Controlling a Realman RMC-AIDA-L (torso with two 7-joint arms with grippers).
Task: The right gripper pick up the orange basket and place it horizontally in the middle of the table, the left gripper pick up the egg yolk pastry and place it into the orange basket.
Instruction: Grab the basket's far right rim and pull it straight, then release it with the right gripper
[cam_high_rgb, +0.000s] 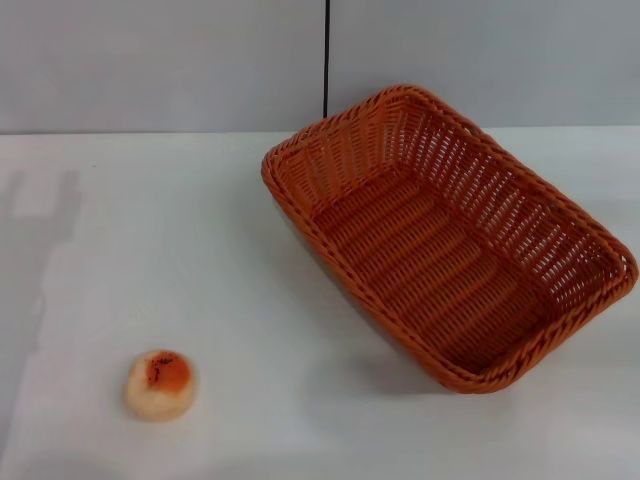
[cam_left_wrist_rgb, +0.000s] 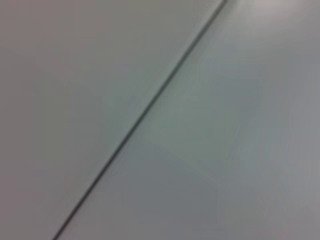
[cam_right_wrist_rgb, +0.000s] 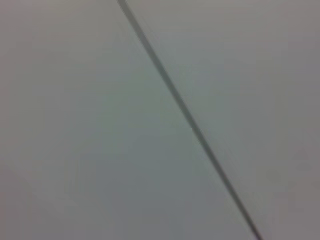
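Orange basket (cam_high_rgb: 450, 240) lies on the table (cam_high_rgb: 200, 250), long axis running ten to four o'clock; egg yolk pastry (cam_high_rgb: 160, 384) sits well apart at seven. Neither gripper shows, so claw state is unknowable.

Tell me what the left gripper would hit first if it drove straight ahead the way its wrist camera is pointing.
Probably a plain grey panelled surface crossed by a thin dark seam; that fills the whole left wrist view. The gripper itself is out of view, so its depth and exact heading cannot be judged.
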